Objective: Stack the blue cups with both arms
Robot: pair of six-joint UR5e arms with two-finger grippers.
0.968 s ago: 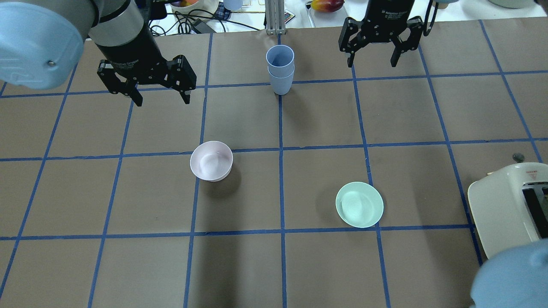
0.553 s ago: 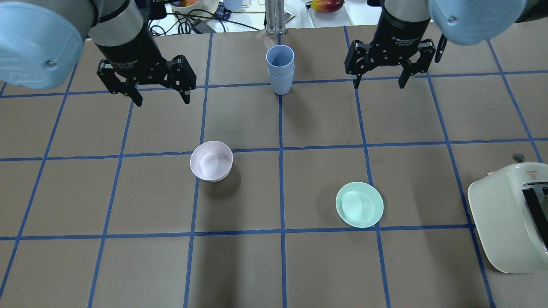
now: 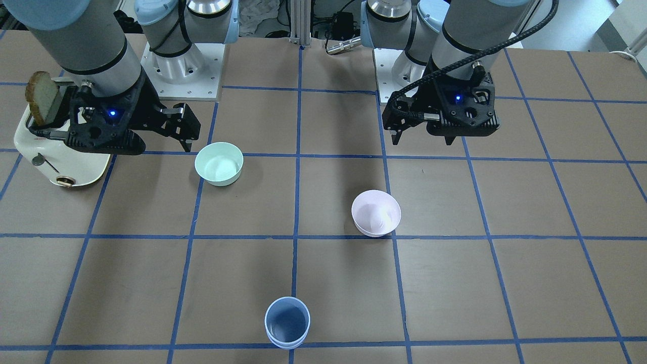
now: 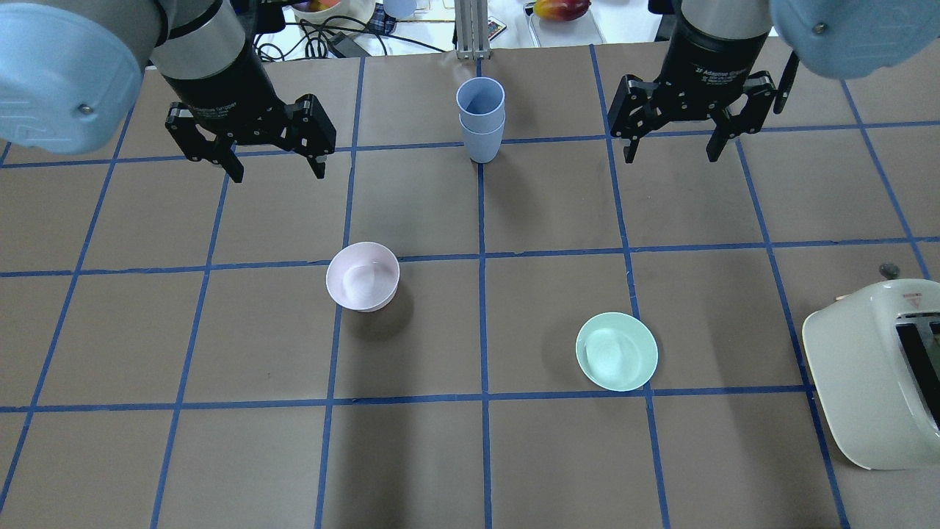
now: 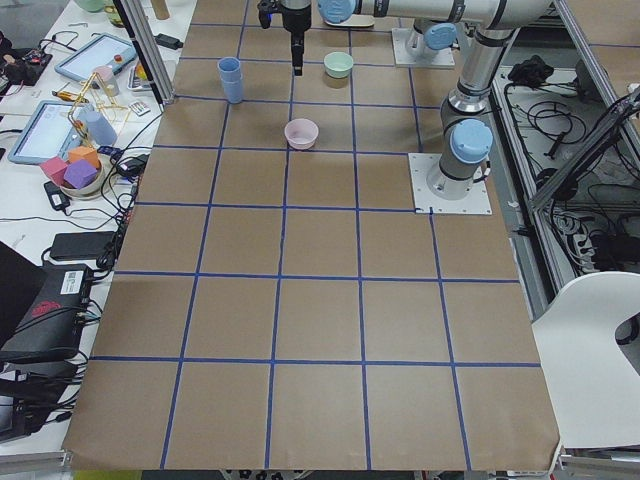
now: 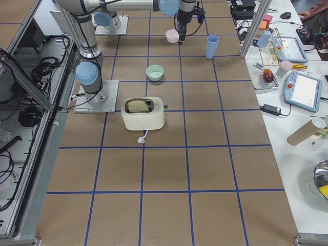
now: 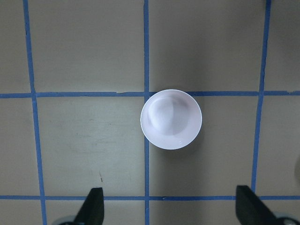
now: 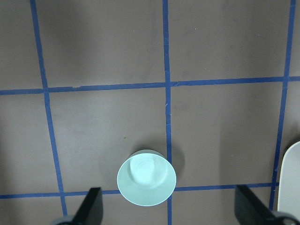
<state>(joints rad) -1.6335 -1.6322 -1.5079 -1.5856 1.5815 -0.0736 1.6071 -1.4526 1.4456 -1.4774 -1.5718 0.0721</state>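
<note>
The two blue cups [image 4: 481, 121] stand nested in one upright stack at the far middle of the table, also seen in the front view [image 3: 287, 322]. My left gripper [image 4: 277, 173] hangs open and empty above the table, left of the stack and well apart from it. My right gripper [image 4: 671, 156] hangs open and empty to the right of the stack, also apart. The left wrist view shows the open fingertips [image 7: 93, 208] with a pink bowl below; the right wrist view shows open fingertips [image 8: 91, 206] above a mint bowl.
A pale pink bowl [image 4: 363, 276] sits left of centre. A mint-green bowl [image 4: 616, 351] sits right of centre. A cream toaster [image 4: 874, 375] with a bread slice [image 3: 40, 96] stands at the right edge. Clutter lies beyond the far edge.
My right gripper has moved nearer to me and a little to the right, still open. The left gripper, cups and bowls have not moved.
</note>
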